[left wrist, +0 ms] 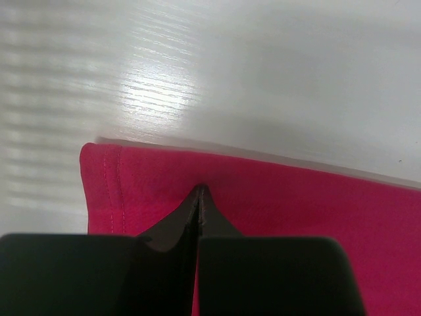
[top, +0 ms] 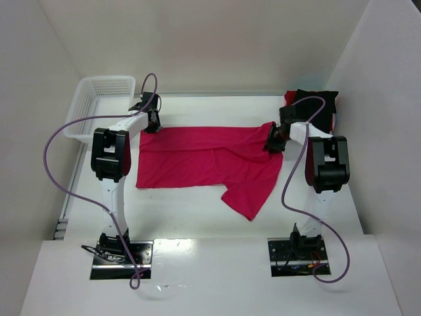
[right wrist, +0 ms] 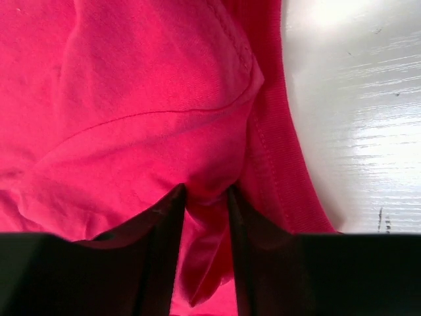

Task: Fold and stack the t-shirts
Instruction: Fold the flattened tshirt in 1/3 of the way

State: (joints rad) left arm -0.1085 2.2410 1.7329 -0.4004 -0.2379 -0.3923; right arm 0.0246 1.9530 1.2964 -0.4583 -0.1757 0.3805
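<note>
The crimson-red t-shirt lies spread across the middle of the table, one sleeve trailing toward the near right. My left gripper sits at its far left corner. In the left wrist view that gripper is shut, with the red cloth pinched between its fingers near the hemmed corner. My right gripper is at the shirt's far right end, by the ribbed collar. There its jaws stand partly open around a loose raised fold of red cloth. The black t-shirt lies bunched at the back right, behind the right arm.
A white mesh basket stands at the back left against the wall. White walls close in the table on the left, back and right. Purple cables loop from both arms.
</note>
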